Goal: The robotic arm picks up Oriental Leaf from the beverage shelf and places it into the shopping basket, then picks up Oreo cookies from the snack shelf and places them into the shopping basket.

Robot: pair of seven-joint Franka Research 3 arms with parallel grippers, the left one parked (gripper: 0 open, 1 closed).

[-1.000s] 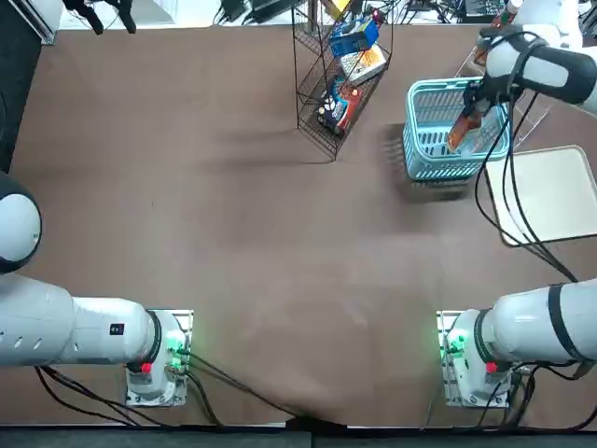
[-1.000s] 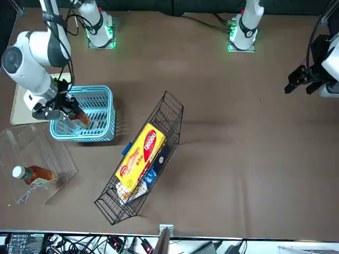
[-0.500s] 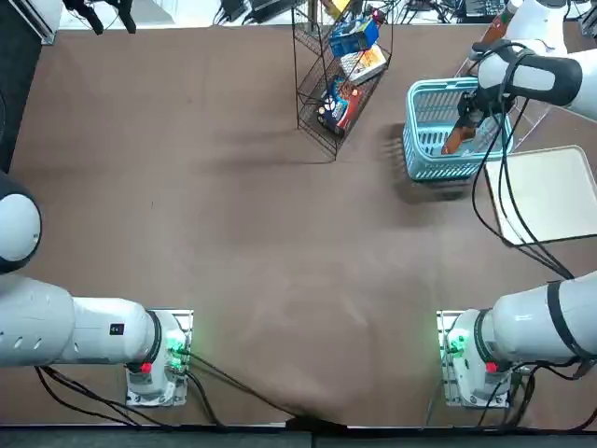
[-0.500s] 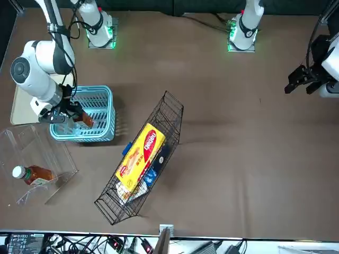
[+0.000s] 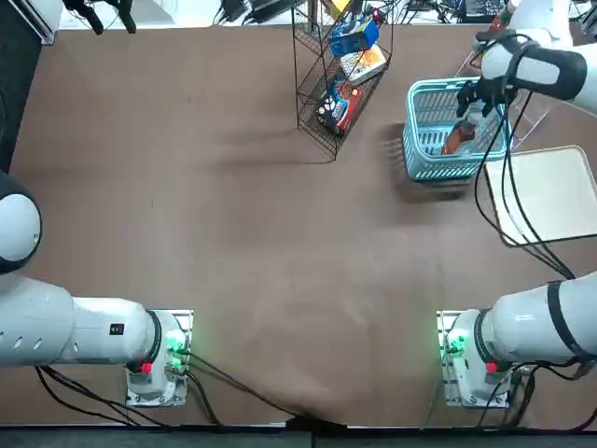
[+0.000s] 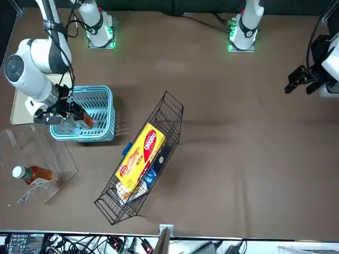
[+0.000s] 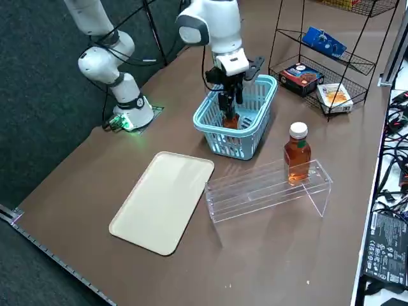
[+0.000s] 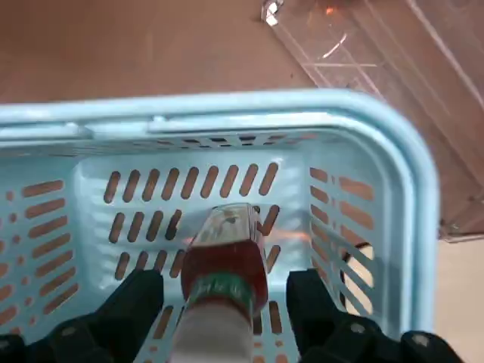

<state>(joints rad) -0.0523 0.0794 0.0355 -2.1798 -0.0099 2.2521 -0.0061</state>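
Leftmost, the blue Oreo packet [image 5: 354, 35] leans in the wire rack [image 5: 297, 84], awaiting its turn; rightward, the basket [image 5: 438, 171] holds the tea bottle [image 8: 227, 265], apparently released, since the right gripper [image 8: 225, 283] straddles it, fingers spread, probably for clearance before lifting.

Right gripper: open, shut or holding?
Right gripper: open at the blue basket, fingers either side of the tea bottle, gaps visible, not gripping.
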